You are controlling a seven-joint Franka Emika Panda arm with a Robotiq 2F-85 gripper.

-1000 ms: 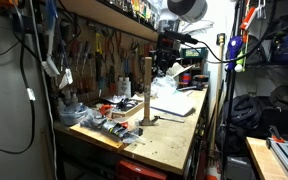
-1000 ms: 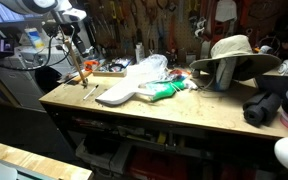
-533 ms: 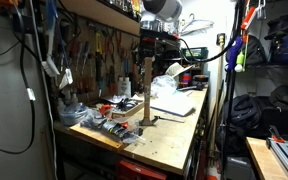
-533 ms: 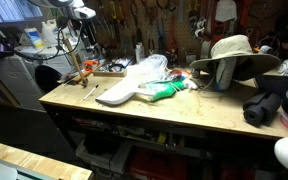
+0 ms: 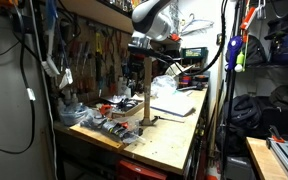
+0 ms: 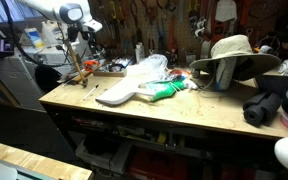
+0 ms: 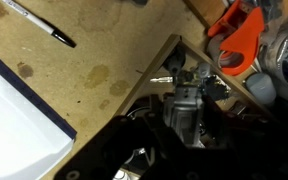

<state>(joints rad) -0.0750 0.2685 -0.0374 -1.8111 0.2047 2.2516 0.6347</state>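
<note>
While gripper (image 5: 142, 50) hangs over tray, bench edge (image 5: 102, 137) near.

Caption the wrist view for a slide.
Gripper over a stained wooden workbench, with a white pen, a white sheet and an orange plastic part nearby.

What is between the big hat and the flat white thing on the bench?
A green thing lies between the hat and the flat white thing, with crumpled clear plastic just behind it. An exterior view shows this.
</note>
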